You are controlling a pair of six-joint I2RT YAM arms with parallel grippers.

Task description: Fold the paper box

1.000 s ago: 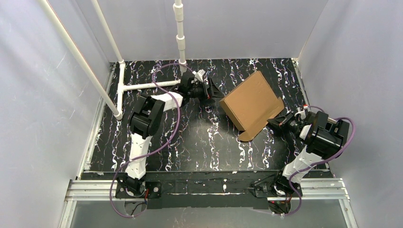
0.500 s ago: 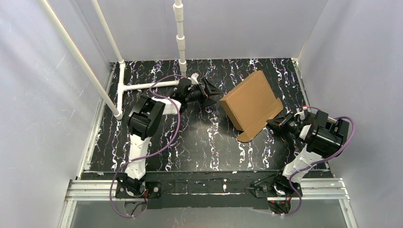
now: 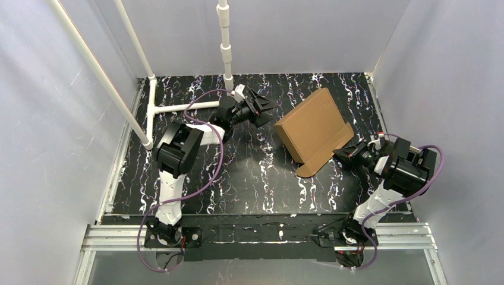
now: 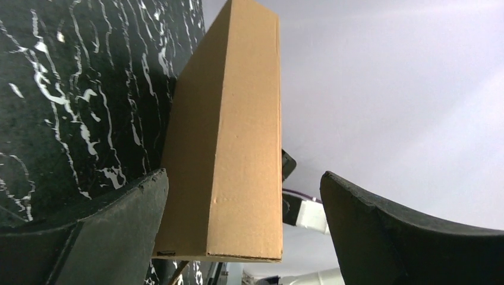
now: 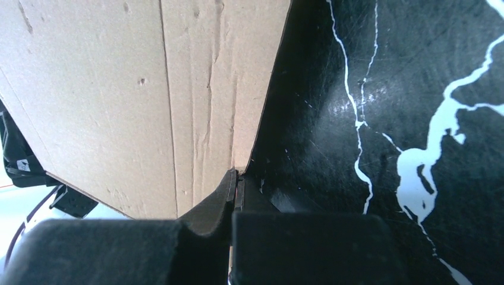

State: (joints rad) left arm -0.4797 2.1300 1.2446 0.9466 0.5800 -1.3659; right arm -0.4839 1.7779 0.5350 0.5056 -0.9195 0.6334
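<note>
- The paper box [image 3: 309, 127] sits partly folded on the counter's [image 3: 238, 178] right side.
- Our right end effector [image 3: 348, 152] is clamped on its near flap.
- Our left end effector [image 3: 268, 107] gapes just beside it; we'd push squarely along the crease.

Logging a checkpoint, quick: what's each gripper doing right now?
Left gripper: open, holding nothing, facing the paper box.
Right gripper: shut on the paper box's edge.
</note>
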